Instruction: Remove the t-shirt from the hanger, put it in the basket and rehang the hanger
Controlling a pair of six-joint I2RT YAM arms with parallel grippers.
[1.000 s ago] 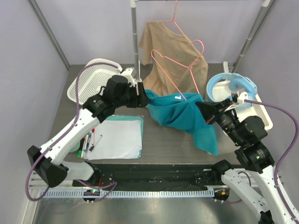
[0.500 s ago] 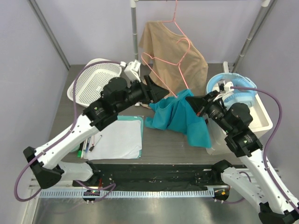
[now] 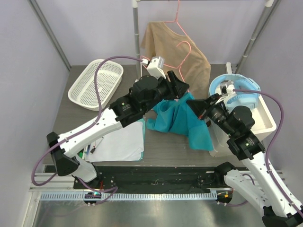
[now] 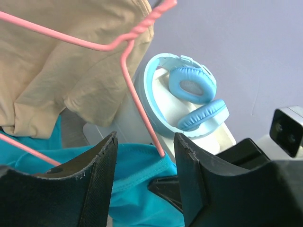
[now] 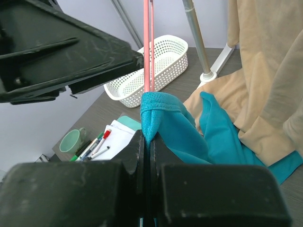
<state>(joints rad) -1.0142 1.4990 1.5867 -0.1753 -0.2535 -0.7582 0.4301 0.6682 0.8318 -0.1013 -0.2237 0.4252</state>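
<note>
Nearest the arm bases, the right gripper [image 5: 147, 142] is pinched fully shut on a folded edge of the teal cotton t-shirt [image 3: 182, 120]. The shirt hangs above the dark table [image 3: 61, 118] right of centre, its upper part bunched against the lower end of the thin pink wire hanger [image 4: 137, 90]. Just beyond, the left gripper [image 4: 146, 142] reaches across from the left and hangs with its jaws partly apart on either side of one leg of that wire, which passes between them without visibly touching either finger. The step in hand looks like the separating pull: one arm anchors the cloth while the other lines up on the hanger. The next move probably calls for the left jaws to close on the wire alone and draw it up and toward the far side while the right gripper holds the fabric near, so the wire slides free of the cloth. The right wrist view shows the fabric wrapped around the foot of the wire, which the overhead view hides behind the left arm, and only the left wrist view shows the gap around the wire. Farthest back, a tan shirt [image 3: 165, 42] hangs from the metal rack [image 3: 136, 38], seen whole only from overhead.
</note>
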